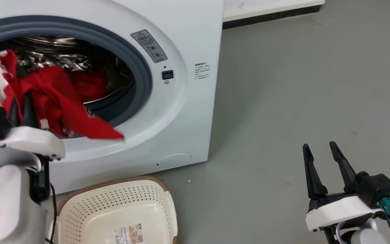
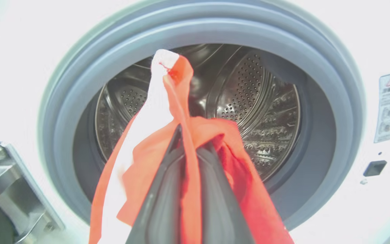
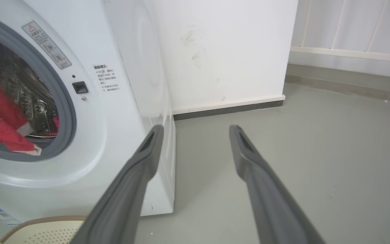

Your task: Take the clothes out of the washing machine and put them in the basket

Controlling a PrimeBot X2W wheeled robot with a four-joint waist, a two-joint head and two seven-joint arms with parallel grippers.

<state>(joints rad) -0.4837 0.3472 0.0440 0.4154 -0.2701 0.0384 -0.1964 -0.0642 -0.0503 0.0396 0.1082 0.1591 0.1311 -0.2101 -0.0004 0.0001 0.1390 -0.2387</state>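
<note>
Red soft fabric, white trim: the clothes (image 1: 56,98) are half out of the washing machine (image 1: 181,112), hanging in front of the lower part of the grey rubber rim (image 1: 142,71). Lowest corner dangles before the white front panel. The basket (image 1: 113,184) sits on the floor just below, paper label (image 1: 129,234) on its bottom.

Left gripper (image 1: 20,109) is pinched on a bunched fold. In the left wrist view the cloth is sandwiched between both fingers (image 2: 161,189), with a white strip (image 2: 151,108) and a red peak poking up past the tips. More red cloth (image 1: 91,84) lies deeper in the steel drum (image 2: 252,101), not held.

Handling, my read:
- Light, limp, zero stiffness, so it will trail and swing.
- The hanging tail could snag the rubber rim or land outside the basket.
- Not fragile, not slippery.
- A pinch on thick gathered cloth looks adequate, better than a single-layer edge.
- For the deeper piece, take the highest bunch.

Looks: bright red, matte, creased. The right wrist view shows some dark print, too small to read.

Right gripper (image 1: 318,146) is over the grey floor (image 1: 300,84), well apart from the machine, fingers spread wide, nothing between them.
</note>
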